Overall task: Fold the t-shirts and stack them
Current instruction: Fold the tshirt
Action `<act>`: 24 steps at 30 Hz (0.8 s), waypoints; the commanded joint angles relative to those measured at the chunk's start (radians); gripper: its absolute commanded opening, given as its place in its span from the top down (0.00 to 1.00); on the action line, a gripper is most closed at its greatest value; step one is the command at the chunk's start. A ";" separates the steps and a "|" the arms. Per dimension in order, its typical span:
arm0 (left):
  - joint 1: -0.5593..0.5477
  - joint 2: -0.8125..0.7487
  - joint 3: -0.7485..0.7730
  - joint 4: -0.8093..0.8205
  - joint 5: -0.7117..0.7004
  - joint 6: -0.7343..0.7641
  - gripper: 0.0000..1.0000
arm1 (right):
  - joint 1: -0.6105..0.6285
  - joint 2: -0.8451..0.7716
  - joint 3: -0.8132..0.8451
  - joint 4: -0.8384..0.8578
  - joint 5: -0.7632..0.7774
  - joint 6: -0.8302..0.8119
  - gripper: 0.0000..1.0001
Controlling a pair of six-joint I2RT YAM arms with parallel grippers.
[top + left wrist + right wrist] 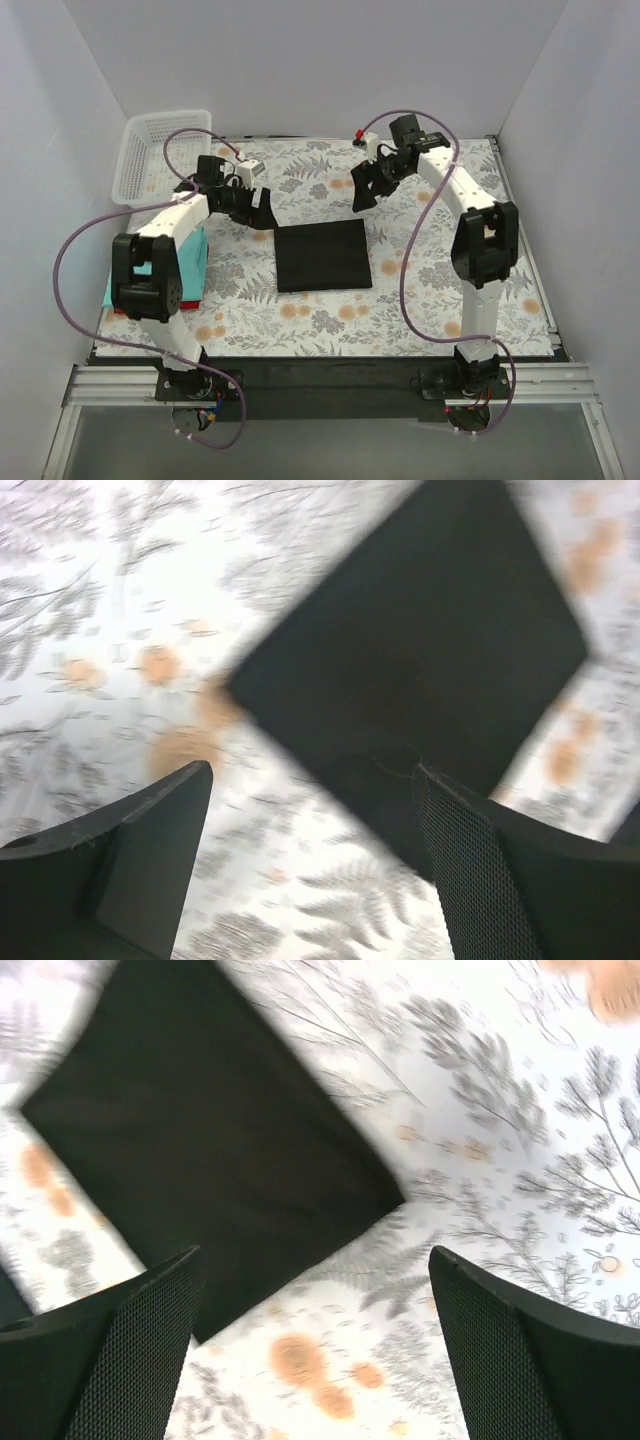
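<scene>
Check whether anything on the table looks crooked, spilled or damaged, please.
Nothing stands out. The black t-shirt lies flat as a tidy folded rectangle in the middle of the table, with no spill or tear visible. The teal t-shirt at the left edge is mostly hidden under the left arm, so its fold cannot be judged.

A: State of the black t-shirt (322, 255)?
B: Folded into a flat, neat rectangle, middle of the bench (430, 215).
A: Others?
B: Teal t-shirt (194, 262) folded at the left edge, on top of a red t-shirt (121, 312); only a sliver of red shows.
</scene>
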 commanded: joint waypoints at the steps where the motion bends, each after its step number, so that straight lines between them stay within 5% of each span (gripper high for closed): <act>1: -0.028 -0.233 -0.090 -0.001 0.256 -0.163 0.19 | 0.018 -0.187 -0.141 0.053 -0.251 0.134 0.02; 7: -0.159 -0.329 -0.311 0.160 0.419 -0.560 0.18 | 0.087 -0.295 -0.502 0.212 -0.552 0.486 0.02; 12: -0.274 -0.321 -0.479 0.508 0.477 -0.907 0.17 | 0.148 -0.404 -0.804 0.720 -0.606 0.858 0.02; 24: -0.298 -0.107 -0.535 0.660 0.371 -0.980 0.16 | 0.160 -0.252 -0.917 0.874 -0.519 0.922 0.01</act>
